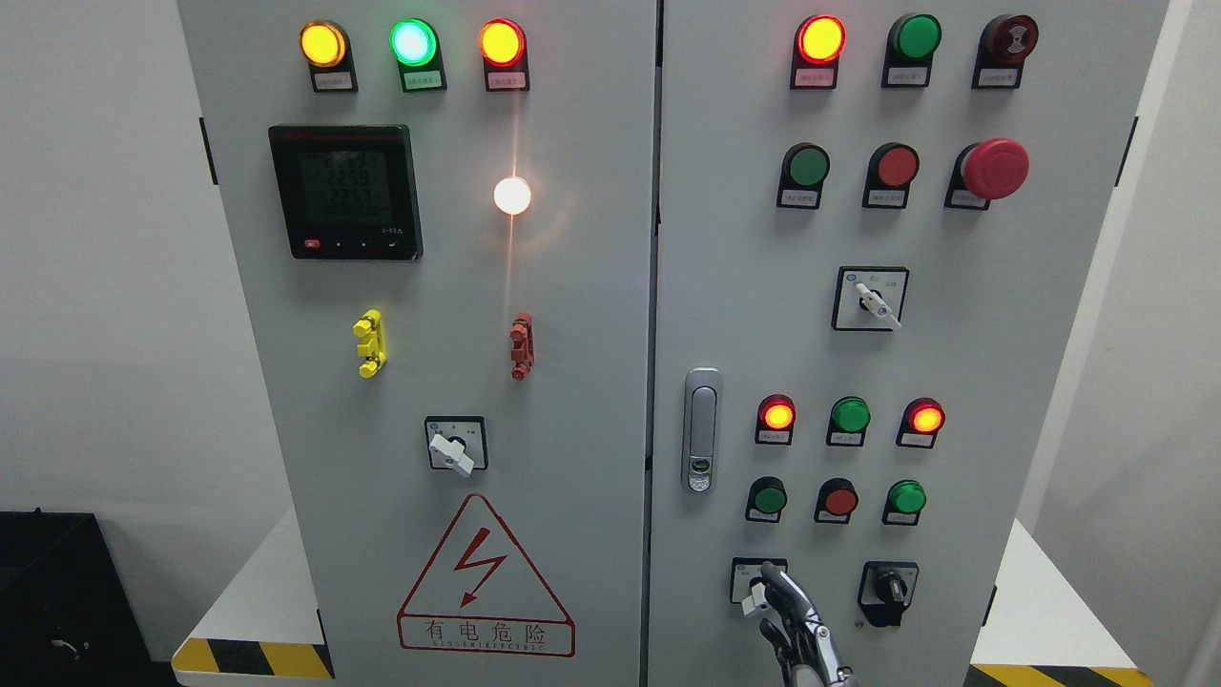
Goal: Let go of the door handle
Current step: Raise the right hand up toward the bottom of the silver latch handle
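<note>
The silver door handle (pixel 702 429) sits upright in its recess on the left edge of the right cabinet door (pixel 725 239). The door is closed. My right hand (pixel 784 601) comes up from the bottom edge, well below and to the right of the handle. It does not touch the handle. Its metal fingers (pixel 775 578) are stretched up and to the left, relaxed, and hold nothing. The fingertips lie in front of a small white rotary switch (pixel 755 593). My left hand is out of view.
The left door (pixel 572 286) carries a meter (pixel 345 191), lamps, a rotary switch (pixel 454 447) and a warning triangle (pixel 485 582). The right door has lit lamps, push buttons, a red emergency stop (pixel 994 168) and a black selector (pixel 889 590). The cabinet stands on a white plinth with hazard stripes (pixel 250 658).
</note>
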